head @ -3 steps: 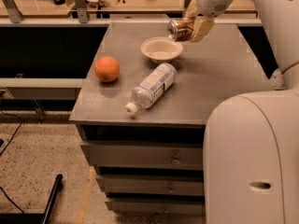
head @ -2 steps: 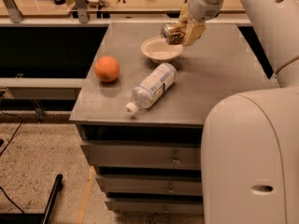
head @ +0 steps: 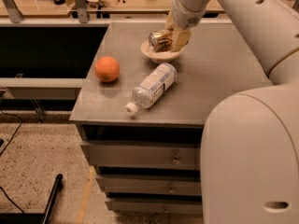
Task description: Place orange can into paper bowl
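The orange can (head: pixel 160 41) lies on its side in my gripper (head: pixel 172 37), silver end facing left, directly over the paper bowl (head: pixel 160 56). The can hangs just above the bowl's inside; I cannot tell whether it touches the bowl. The gripper is opening around the can, its tan fingers (head: pixel 181 38) on either side. The off-white bowl sits on the grey cabinet top (head: pixel 219 73) toward the back middle, partly hidden by the can and fingers.
A clear plastic bottle with a white cap (head: pixel 151 86) lies on its side in front of the bowl. A round orange fruit (head: pixel 107 68) sits at the left of the cabinet top. My white arm and body fill the right side. Drawers lie below.
The gripper has carried the can leftward and down, from beside the bowl's right rim to directly over the bowl. The bottle and fruit have not moved.
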Controlling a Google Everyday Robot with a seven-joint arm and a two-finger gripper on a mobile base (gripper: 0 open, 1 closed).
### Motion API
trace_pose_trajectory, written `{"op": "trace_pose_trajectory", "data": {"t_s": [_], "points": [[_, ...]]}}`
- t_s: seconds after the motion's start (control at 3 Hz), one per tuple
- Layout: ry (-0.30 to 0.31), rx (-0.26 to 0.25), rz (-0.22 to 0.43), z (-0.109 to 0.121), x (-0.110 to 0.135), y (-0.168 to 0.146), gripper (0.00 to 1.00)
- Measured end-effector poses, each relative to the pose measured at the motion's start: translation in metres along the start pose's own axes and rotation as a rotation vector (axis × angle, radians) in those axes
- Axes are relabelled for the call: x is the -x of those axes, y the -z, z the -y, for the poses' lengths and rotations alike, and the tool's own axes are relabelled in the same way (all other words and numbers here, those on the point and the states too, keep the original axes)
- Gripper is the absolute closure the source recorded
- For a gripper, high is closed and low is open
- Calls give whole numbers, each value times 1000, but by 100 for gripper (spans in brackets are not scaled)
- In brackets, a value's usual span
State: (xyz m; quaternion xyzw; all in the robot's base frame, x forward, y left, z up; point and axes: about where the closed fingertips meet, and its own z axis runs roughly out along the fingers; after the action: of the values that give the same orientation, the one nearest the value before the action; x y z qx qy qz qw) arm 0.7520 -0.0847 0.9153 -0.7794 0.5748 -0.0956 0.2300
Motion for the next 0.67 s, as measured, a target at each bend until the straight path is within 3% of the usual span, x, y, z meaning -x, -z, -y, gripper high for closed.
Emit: {"op": "trace_pose_trajectory", "data": {"t_s": [0.33,0.67], "points": [[10,20,-22,-6,11,-7,36],[2,69,3,-15,11,-10,12]]}}
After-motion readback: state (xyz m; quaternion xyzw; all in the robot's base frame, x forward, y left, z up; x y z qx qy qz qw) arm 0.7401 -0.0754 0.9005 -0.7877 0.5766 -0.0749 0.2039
